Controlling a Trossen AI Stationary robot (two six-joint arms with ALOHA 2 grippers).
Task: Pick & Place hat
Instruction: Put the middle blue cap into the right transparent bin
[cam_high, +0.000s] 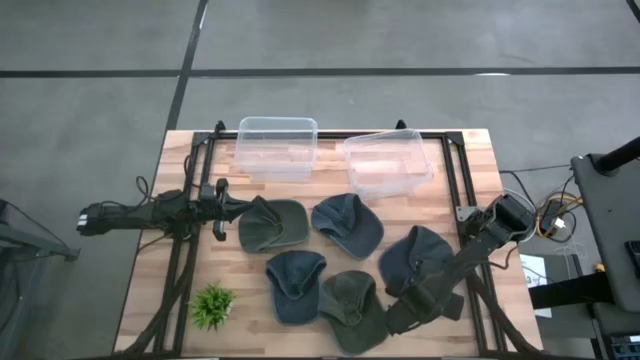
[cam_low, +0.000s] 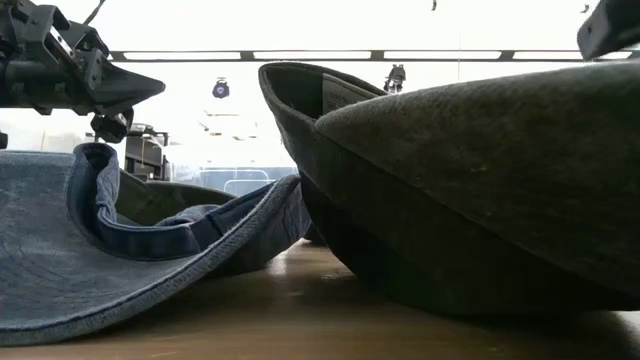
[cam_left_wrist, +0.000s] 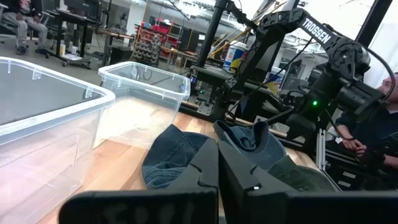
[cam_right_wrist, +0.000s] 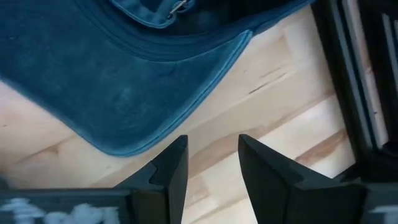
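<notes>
over on the right side of the bench (cam_high: 470, 150), the right gripper (cam_right_wrist: 212, 163) hangs low with its jaws spread and nothing between them, bare wood showing in the gap. just ahead of the fingertips in the right wrist view lies the brim of a blue hat (cam_right_wrist: 118, 87), its curved edge close to the jaws but not yet between them, so my read is that the next move turns on sliding forward onto that brim edge. from above, that arm reaches down over the dark hat (cam_high: 415, 258) at the right of the group, and it is plainly the nearer arm to it. five hats lie in a loose cluster mid-bench: an olive hat (cam_high: 272, 224) on the left, a slate one (cam_high: 347, 222) beside it, a blue denim hat (cam_high: 296, 283) in front, and an olive cap (cam_high: 352, 308) nearest the front edge. they look soft, washed and floppy, crowns slumped and brims curling up, as the low view shows. the left gripper (cam_high: 222, 200) sits just beside the olive hat, jaws pressed together and holding nothing in its wrist view. two clear bins, a left bin (cam_high: 277, 147) and a right bin (cam_high: 389, 164), wait empty at the back, just behind the hats. a small green plant (cam_high: 212, 305) sits at the front left.
</notes>
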